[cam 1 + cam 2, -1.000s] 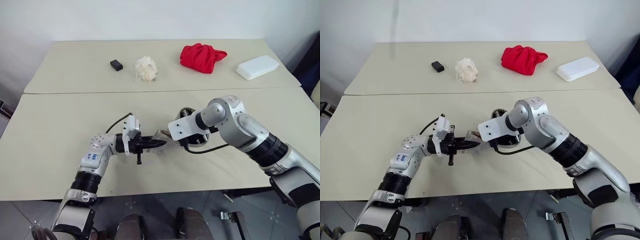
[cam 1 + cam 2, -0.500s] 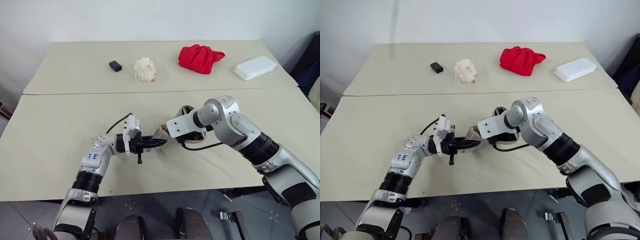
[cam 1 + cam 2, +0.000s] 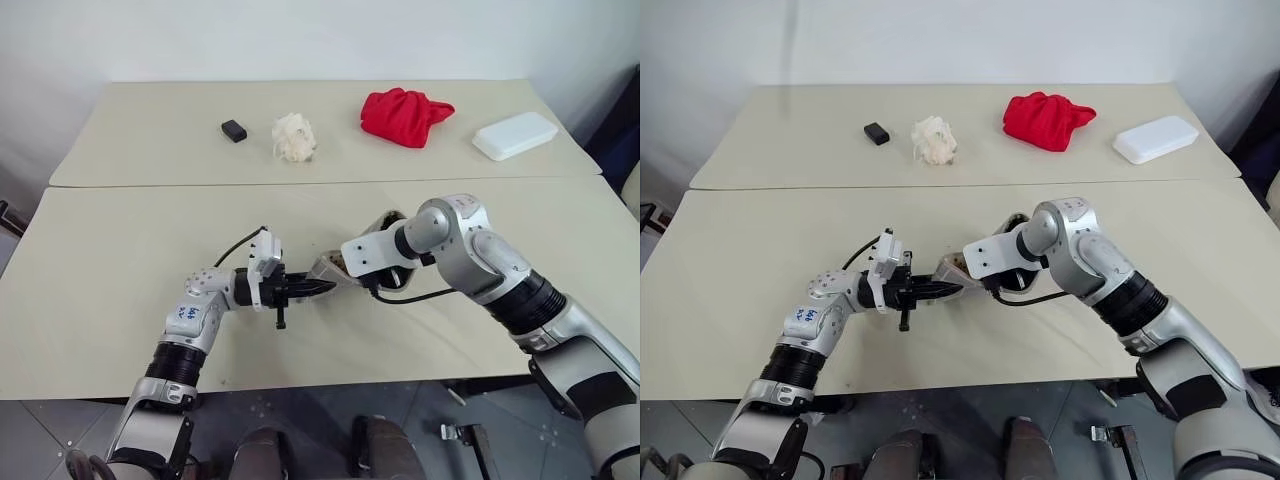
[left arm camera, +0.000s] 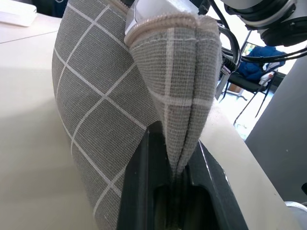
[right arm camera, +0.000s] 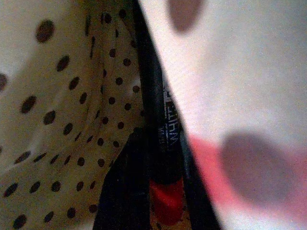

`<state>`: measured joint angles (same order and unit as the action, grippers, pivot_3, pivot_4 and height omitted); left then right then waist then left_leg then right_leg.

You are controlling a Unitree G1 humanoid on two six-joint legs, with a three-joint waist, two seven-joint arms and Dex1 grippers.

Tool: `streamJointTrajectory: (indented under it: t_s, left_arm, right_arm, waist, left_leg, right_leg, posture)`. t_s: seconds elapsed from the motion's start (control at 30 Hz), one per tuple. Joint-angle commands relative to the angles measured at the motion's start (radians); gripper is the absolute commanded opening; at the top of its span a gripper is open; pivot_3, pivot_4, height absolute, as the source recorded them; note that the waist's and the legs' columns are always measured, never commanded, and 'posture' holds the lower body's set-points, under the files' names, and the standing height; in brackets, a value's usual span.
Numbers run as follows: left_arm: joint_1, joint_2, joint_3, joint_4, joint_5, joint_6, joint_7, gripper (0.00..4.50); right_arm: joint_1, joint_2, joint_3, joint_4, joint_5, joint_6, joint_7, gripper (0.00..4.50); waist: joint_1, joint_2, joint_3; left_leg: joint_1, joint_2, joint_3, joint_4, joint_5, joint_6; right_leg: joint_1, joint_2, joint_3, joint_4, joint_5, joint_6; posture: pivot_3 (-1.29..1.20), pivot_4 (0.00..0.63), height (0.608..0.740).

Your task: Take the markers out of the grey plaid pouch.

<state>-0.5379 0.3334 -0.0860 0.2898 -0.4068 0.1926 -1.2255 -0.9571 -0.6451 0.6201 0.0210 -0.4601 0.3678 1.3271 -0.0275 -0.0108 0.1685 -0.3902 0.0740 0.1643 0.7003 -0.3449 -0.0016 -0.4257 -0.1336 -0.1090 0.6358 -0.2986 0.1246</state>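
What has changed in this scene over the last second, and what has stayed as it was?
Only the right arm and the pouch's open end have shifted slightly. The right end effector stays inside the grey plaid pouch, its fingers close against the red marker. The left end effector still pinches the pouch's end. The red cloth, white box, black block and white wad lie where they were.

The grey plaid pouch (image 3: 335,268) is held above the near table (image 3: 100,290), pinched at its left end by the left gripper (image 3: 322,287). The right gripper (image 3: 970,268) is sunk inside the pouch, where a marker (image 5: 165,158) is clamped between its fingers (image 5: 127,191). On the far table (image 3: 150,140) behind, a small block (image 3: 233,130), a crumpled wad (image 3: 294,137), a cloth bundle (image 3: 404,115) and a box (image 3: 515,135) are set left to right.
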Motion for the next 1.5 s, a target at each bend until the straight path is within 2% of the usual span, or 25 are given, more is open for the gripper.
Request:
streamJointTrajectory:
  t_s: [0.03,0.27,0.5,0.63,0.77,0.83,1.07,1.23,1.4,1.5]
  left_arm:
    - [0.009,0.015,0.03,-0.031,-0.026,-0.003,-0.008,0.0]
    - [0.018,0.022,0.031,-0.042,-0.03,0.005,0.0,0.0]
    - [0.026,0.022,0.029,-0.056,-0.031,0.015,0.0,0.0]
    - [0.026,0.025,0.032,-0.057,-0.029,0.019,-0.002,0.0]
    - [0.029,0.029,0.033,-0.062,-0.03,0.02,0.0,0.0]
    - [0.03,0.03,0.033,-0.065,-0.03,0.021,0.003,0.0]
    - [0.04,0.034,0.036,-0.076,-0.032,0.022,0.009,0.0]
    - [0.045,0.038,0.034,-0.082,-0.033,0.022,0.008,0.0]
    - [0.05,0.041,0.033,-0.088,-0.034,0.022,0.007,0.0]
    - [0.053,0.043,0.033,-0.092,-0.031,0.016,0.009,0.0]
  right_arm:
    - [0.009,-0.055,-0.07,-0.076,0.036,-0.011,0.038,0.55]
    - [0.042,-0.047,-0.18,-0.269,0.308,-0.047,0.149,0.55]
    - [0.138,-0.005,-0.236,-0.258,0.438,-0.078,0.136,0.55]
    - [0.188,0.008,-0.308,-0.281,0.612,0.136,0.192,0.55]
    - [0.191,-0.029,-0.328,-0.258,0.642,0.108,0.212,0.49]
    - [0.185,-0.028,-0.342,-0.259,0.674,0.103,0.201,0.03]
    - [0.19,-0.034,-0.392,-0.268,0.756,0.097,0.146,0.03]
    - [0.168,-0.059,-0.382,-0.214,0.695,0.046,0.095,0.03]
    - [0.138,-0.089,-0.377,-0.233,0.71,0.131,0.081,0.03]
    - [0.123,-0.1,-0.375,-0.261,0.708,0.158,0.064,0.6]
  waist:
    - [-0.001,0.0,0.0]
    - [-0.001,0.0,0.0]
    - [0.002,0.0,0.0]
    - [0.002,0.0,0.0]
    - [0.001,0.0,0.0]
    - [0.001,0.0,0.0]
    - [0.003,0.0,0.0]
    - [0.003,0.0,0.0]
    - [0.002,0.0,0.0]
    - [0.002,0.0,0.0]
  left_leg:
    - [0.0,0.0,0.0,0.0,0.0,0.0]
    - [0.0,0.0,0.0,-0.001,0.0,0.0]
    - [0.0,0.0,0.0,-0.001,0.0,0.0]
    - [0.0,0.0,0.0,-0.001,0.0,0.0]
    - [0.0,0.0,-0.001,-0.001,0.0,0.0]
    - [0.0,0.0,-0.001,-0.001,0.0,0.0]
    - [0.0,0.0,-0.001,-0.001,0.0,0.0]
    - [0.0,0.0,-0.001,-0.001,0.0,0.0]
    - [0.0,0.0,-0.001,-0.001,0.0,0.0]
    - [0.0,0.0,-0.001,-0.001,0.0,0.0]
  right_leg:
    - [0.0,0.0,0.0,0.0,0.0,0.0]
    - [-0.001,0.0,0.0,0.0,0.0,0.0]
    - [0.0,0.0,0.0,-0.001,0.0,0.0]
    - [0.0,0.0,0.0,0.0,0.0,0.0]
    - [0.0,0.0,0.0,0.0,0.0,0.0]
    - [0.0,0.0,0.0,0.0,0.0,0.0]
    - [0.0,0.0,0.0,0.0,0.0,0.0]
    - [0.0,0.0,0.0,0.0,0.0,0.0]
    - [0.0,0.0,0.0,0.0,0.0,0.0]
    - [0.0,0.0,0.0,-0.001,0.0,0.0]
  posture:
    - [0.0,0.15,0.74]
    - [0.0,0.15,0.74]
    - [0.0,0.15,0.74]
    - [0.0,0.15,0.74]
    - [0.0,0.15,0.74]
    - [0.0,0.15,0.74]
    - [0.0,0.15,0.74]
    - [0.0,0.15,0.74]
    - [0.0,0.15,0.74]
    - [0.0,0.15,0.74]
